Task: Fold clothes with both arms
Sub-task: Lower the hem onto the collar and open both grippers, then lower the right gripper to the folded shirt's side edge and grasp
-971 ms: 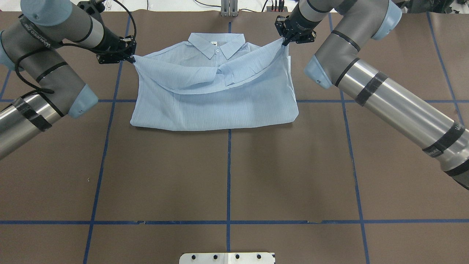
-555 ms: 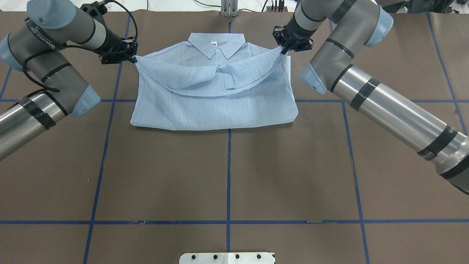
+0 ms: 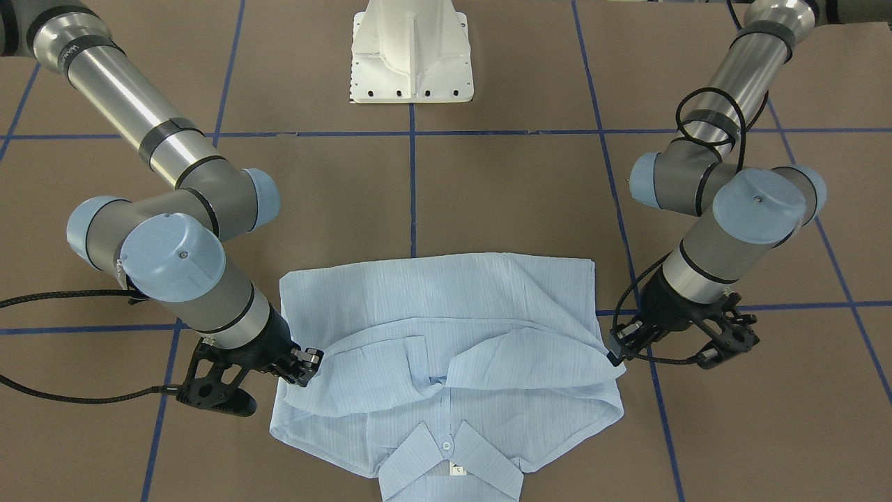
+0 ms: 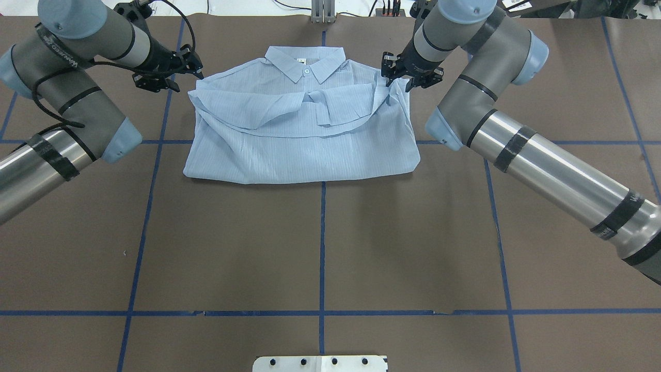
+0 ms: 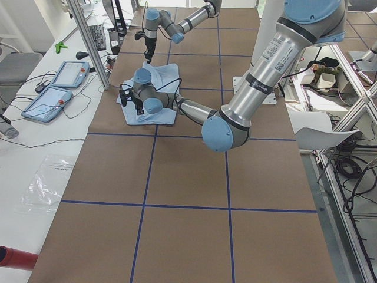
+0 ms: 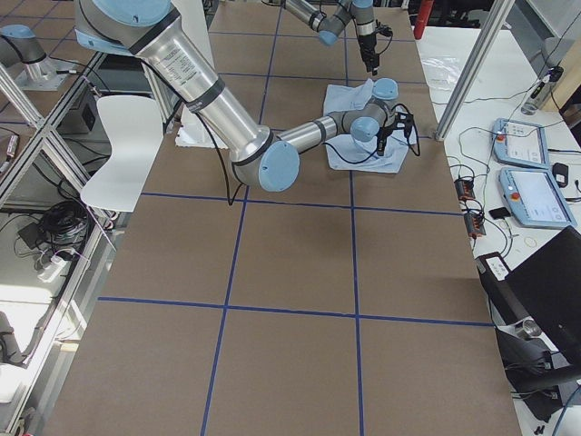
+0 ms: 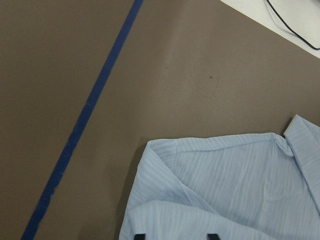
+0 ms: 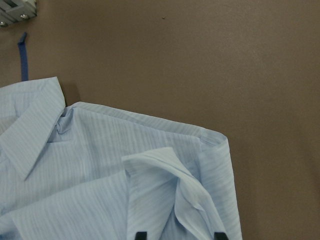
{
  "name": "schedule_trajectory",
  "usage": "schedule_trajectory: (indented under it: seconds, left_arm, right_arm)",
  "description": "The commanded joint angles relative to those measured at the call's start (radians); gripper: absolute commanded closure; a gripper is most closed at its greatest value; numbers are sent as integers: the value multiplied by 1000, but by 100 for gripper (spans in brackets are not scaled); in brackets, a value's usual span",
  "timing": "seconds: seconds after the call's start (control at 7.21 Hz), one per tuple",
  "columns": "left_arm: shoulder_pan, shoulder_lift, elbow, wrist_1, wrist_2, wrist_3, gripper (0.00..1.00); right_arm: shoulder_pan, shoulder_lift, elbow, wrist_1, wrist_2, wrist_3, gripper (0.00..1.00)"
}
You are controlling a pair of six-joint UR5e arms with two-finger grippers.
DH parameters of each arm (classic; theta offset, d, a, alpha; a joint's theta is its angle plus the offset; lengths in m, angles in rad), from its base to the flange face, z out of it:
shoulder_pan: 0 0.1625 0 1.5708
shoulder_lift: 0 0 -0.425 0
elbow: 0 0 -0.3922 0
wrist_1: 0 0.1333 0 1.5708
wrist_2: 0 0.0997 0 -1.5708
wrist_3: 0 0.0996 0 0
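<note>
The shirt [image 4: 304,147] lies by the surface's [image 4: 320,248] far edge, between the left tool [image 4: 198,70] and right tool [image 4: 397,78], both spread apart.

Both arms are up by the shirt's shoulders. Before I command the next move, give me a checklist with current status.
1. Is the left gripper open with nothing pinched? Ok: its fingertips stand apart and it sits off the shirt.
2. Is the right gripper open? Ok.
3. Is the right gripper clear of the cloth? Cannot tell: it hangs right at the shirt's edge.
4. Is the folded-over hem lying flat? Not ok: it sags in a curve, and the corner by the right gripper is rumpled.
5. Is the collar uncovered? Ok.
6. Is the near fold edge straight? Ok.
</note>
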Motion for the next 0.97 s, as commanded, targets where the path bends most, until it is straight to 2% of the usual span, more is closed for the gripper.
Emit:
schedule_trajectory:
  seconds: [0.0,0.14,0.42,0.55,0.69,0.83]
  left_arm:
    - [-24,10,-29,9,-5,3,0]
    - [-24,18,-46,28,-5,3,0]
    - [-26,25,-58,28,-4,1,0]
    - [-33,41,-84,28,-4,1,0]
    - [-35,48,-100,28,-4,0,0]
    - [-35,50,-104,28,-4,-2,0]
  right_arm:
    - [-3,-125,155,3,12,-39,0]
    - [-46,-202,247,3,16,-34,0]
    - [-101,-233,305,-3,4,-24,2]
    - [-115,-241,304,-5,-5,-24,18]
    - [-129,-247,297,-6,-6,-24,48]
    - [-141,-251,290,-8,-6,-25,53]
